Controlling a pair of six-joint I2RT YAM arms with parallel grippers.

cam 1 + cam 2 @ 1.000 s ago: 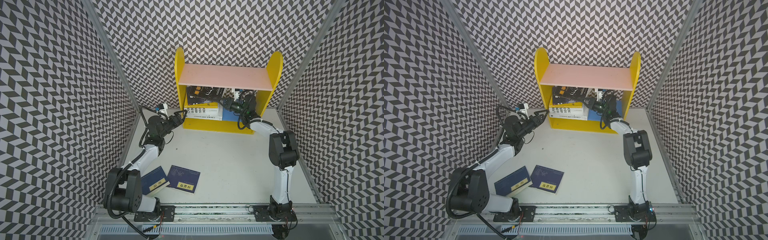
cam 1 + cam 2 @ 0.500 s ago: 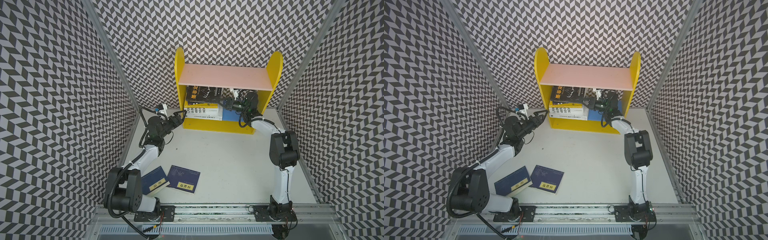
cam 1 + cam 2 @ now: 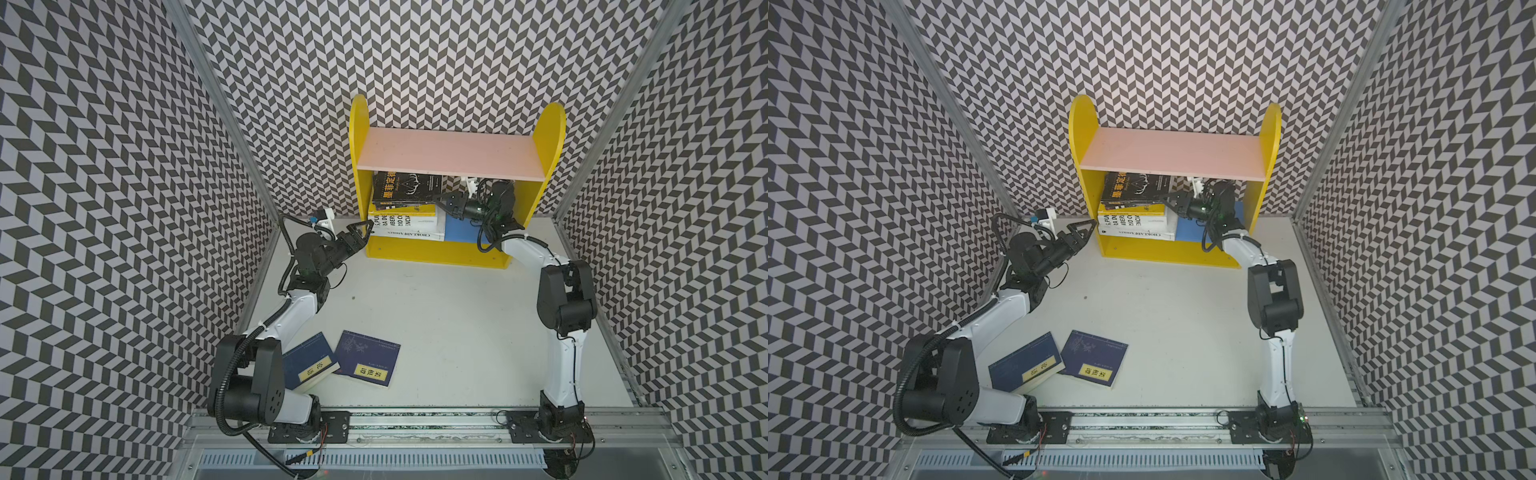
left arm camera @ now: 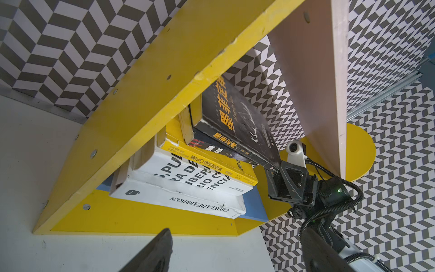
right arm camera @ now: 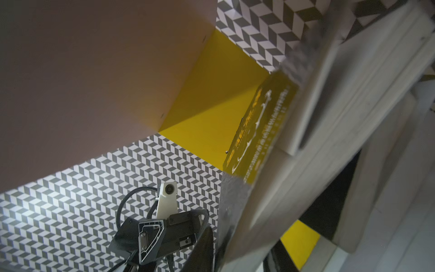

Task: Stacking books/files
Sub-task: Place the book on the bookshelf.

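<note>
A stack of books lies on the lower board of the yellow shelf (image 3: 436,253): two white books (image 3: 405,228) at the bottom, a yellow one (image 4: 211,162), then black ones. The top black book (image 3: 405,189) (image 3: 1136,189) (image 4: 235,122) lies tilted. Its right corner sits between the jaws of my right gripper (image 3: 441,201) (image 3: 1169,200) (image 5: 242,254), which is slightly open; a thin gap shows beside one finger. My left gripper (image 3: 359,230) (image 3: 1086,228) (image 4: 235,256) is open and empty by the shelf's left side panel. Two navy books (image 3: 309,368) (image 3: 368,363) lie on the table near the front.
The pink top board (image 3: 449,153) hangs low over the stack and my right gripper. A blue panel (image 3: 459,228) shows to the right of the stack on the lower board. Patterned walls enclose the white table (image 3: 457,332) on three sides.
My right gripper has stayed almost in place under the pink board, with the black book's corner, and its jaws have parted a little. The left arm has not moved.
</note>
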